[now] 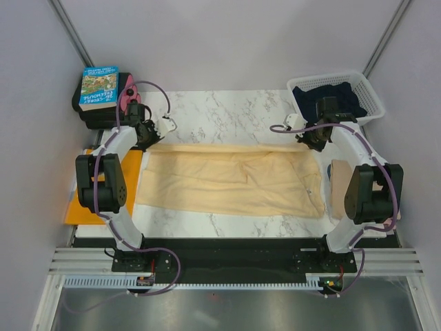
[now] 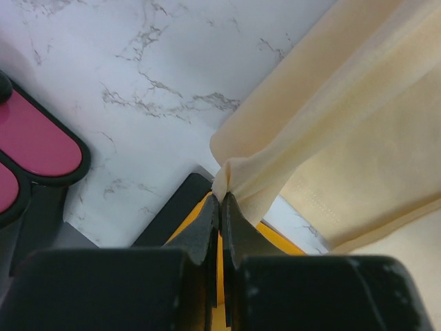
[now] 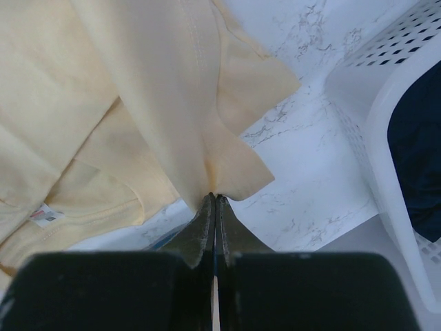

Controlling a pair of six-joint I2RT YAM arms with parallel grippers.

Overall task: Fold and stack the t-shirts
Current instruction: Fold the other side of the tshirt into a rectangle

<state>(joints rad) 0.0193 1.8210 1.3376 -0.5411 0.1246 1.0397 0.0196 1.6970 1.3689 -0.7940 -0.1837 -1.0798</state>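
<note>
Holding a navy t-shirt (image 1: pixel 344 92), the white basket (image 1: pixel 373 103) stands far right.

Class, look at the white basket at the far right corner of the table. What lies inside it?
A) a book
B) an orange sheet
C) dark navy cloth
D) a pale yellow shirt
C: dark navy cloth sits inside the white basket, as the overhead and right wrist views both show.

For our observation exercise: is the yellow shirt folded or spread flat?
Partly folded: the yellow shirt lies in overlapping layers, far edge pinched by left gripper and right gripper.
</note>
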